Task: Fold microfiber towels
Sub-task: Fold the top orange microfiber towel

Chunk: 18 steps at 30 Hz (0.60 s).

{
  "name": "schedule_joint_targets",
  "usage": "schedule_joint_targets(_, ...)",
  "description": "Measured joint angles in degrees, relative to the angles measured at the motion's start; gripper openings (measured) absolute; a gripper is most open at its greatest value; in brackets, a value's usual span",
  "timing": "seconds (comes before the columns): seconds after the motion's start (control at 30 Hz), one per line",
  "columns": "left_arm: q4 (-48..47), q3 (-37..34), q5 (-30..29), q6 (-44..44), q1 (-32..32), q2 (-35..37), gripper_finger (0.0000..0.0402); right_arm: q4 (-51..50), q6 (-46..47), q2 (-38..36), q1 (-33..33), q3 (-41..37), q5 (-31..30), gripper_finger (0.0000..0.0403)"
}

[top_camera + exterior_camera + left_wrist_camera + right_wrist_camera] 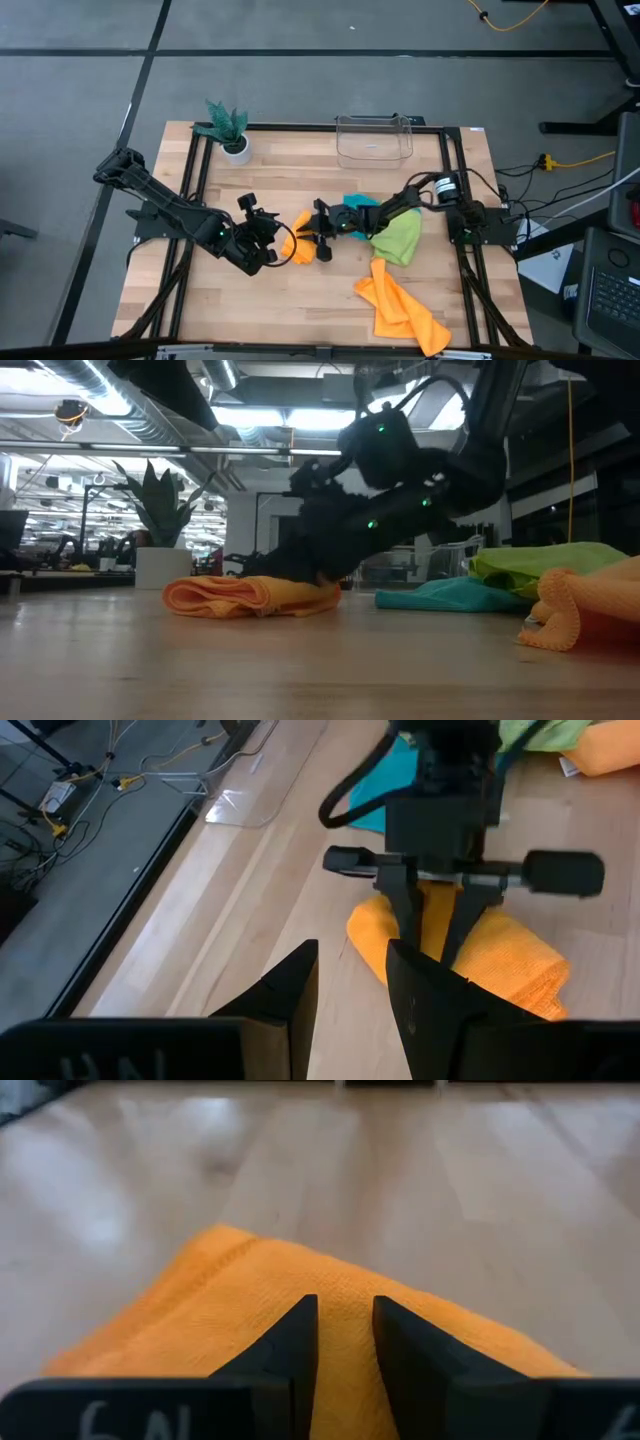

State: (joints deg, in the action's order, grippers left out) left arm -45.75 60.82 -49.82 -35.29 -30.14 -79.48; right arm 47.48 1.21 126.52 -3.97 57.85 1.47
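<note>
Towels lie on the wooden tabletop [300, 300]: a folded orange microfiber towel [300, 243] at centre, a teal one [357, 206] and a lime one [398, 238] toward three o'clock, a second orange one [400, 305] at five o'clock. The right pincer [322, 240] presses down on the centre towel, fingers nearly closed with cloth seemingly between them; the left pincer [268, 245] hovers slightly parted at its nine o'clock side. The cloth looks light, limp and grippy, best pinched at a corner or hem. No readable labels are visible.

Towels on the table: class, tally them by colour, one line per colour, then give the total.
Orange towels: 2, one between the grippers, one near the table's front edge
Teal towel: 1
Green towel: 1
Total: 4
</note>
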Motion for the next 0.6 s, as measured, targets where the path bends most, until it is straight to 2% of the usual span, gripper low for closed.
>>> schedule_joint_targets(0.13,-0.09,0.00,0.00,0.00,0.03,0.00,0.0112,1.00,2.98,2.53,0.01,0.79,-1.69,0.0102)
schedule_joint_targets(0.27,-0.09,0.00,0.00,0.01,0.03,0.00,0.0112,2.61,10.95,4.26,-0.77,1.00,-7.40,0.0102)
schedule_joint_targets(0.37,-0.07,0.00,-0.02,0.00,0.03,0.00,0.0112,5.65,17.44,5.65,-3.12,1.02,-17.10,0.0102)
schedule_joint_targets(0.5,-0.07,0.00,-0.02,0.00,0.03,0.01,0.0112,6.73,27.27,7.13,-8.31,2.19,-39.23,0.0102)
schedule_joint_targets(0.6,-0.03,0.00,-0.02,0.00,0.03,-0.01,0.0112,5.76,29.53,8.73,-12.26,5.40,-51.26,0.0102)
